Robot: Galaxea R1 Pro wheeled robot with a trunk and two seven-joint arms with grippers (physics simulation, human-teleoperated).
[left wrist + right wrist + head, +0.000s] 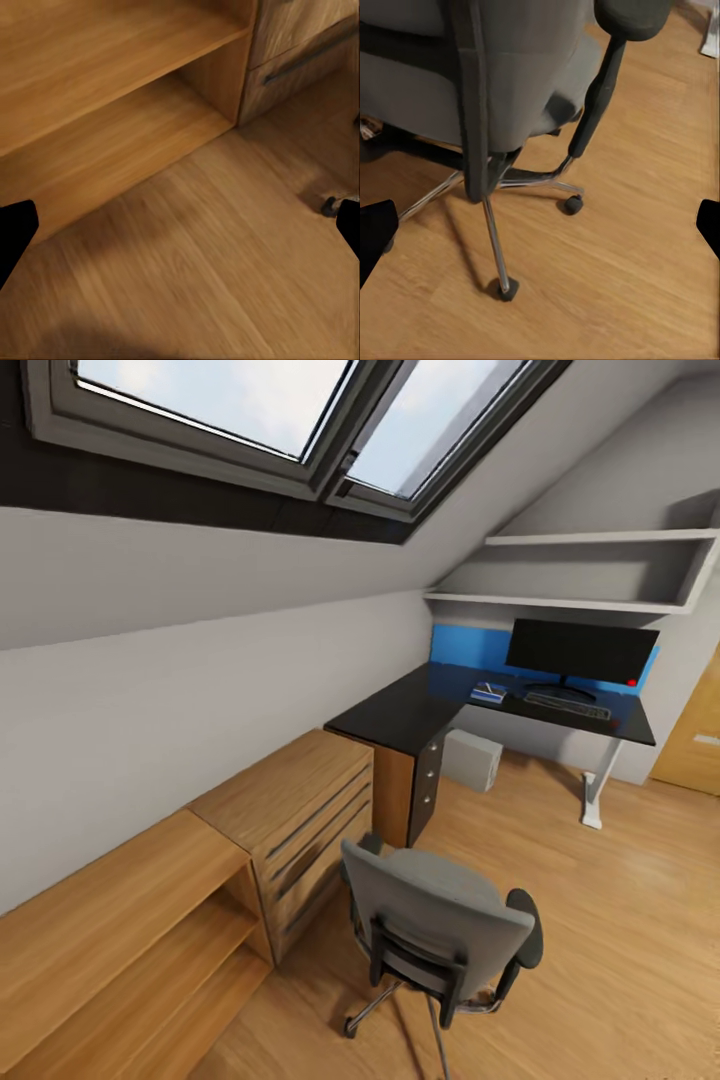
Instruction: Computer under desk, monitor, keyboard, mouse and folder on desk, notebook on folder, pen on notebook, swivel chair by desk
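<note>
Right gripper [540, 225] open, empty, chair [502, 82] just ahead; left gripper [180, 225] open over floor; grab backrest square, roll it slowly toward desk [480, 705].

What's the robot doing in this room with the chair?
It's tidying the workspace. Both of its hands, left and right, are open and holding nothing. The swivel chair stands right in front of it, away from the desk. The monitor, keyboard and blue folder sit on the desk, with the computer underneath.
</note>
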